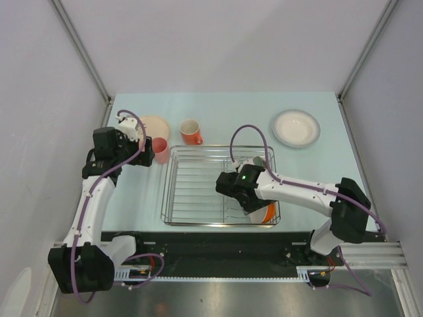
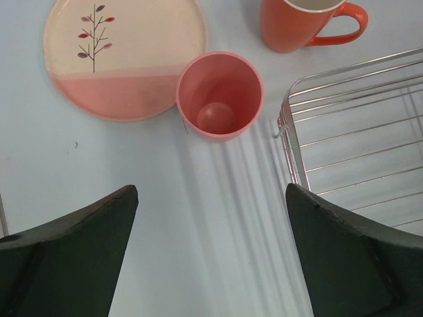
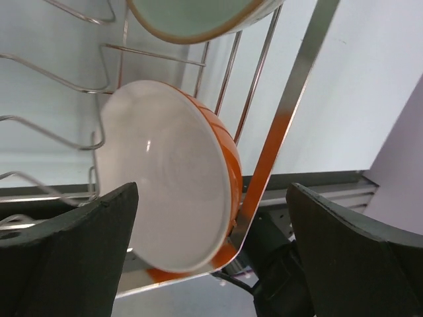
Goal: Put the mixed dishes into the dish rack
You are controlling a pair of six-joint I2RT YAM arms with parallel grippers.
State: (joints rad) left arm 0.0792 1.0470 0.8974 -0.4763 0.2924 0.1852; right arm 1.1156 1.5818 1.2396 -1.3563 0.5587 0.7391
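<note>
Item: rack (image 1: 195, 188), chrome wire, at mid-table between the two arms; partly loaded. Contents, near right corner: orange bowl (image 3: 165, 178), white-lined, stood on edge among the dividers and leaning toward the side wire; green bowl (image 3: 192, 16) in the next slot beyond it, only its rim in the wrist view. Right gripper (image 3: 211, 191): jaws spread wide to either side of the orange bowl, holding nothing; no finger could be seen touching the bowl. Left gripper (image 2: 211, 191): jaws likewise wide and empty, hanging above bare table with the cup (image 2: 219, 96) upright ahead of the fingertips, not yet between them. Unloaded stock: cup, just beside the rack's left rim; leaf plate (image 2: 125, 53) touching or nearly touching the cup on its far left side; mug (image 2: 294, 23) beyond the rack's far left corner, handle to the right; white plate (image 1: 295, 128) well apart at the far right. Handling note, as judgement: the right arm's step looked to be the withdrawal, best made straight up and back along the fingers' own line, since a sideways drift could knock the leaning bowl or catch a wire. The left arm should advance until the fingers straddle the cup, then close on its wall, keeping clear of plate and rack rim.
</note>
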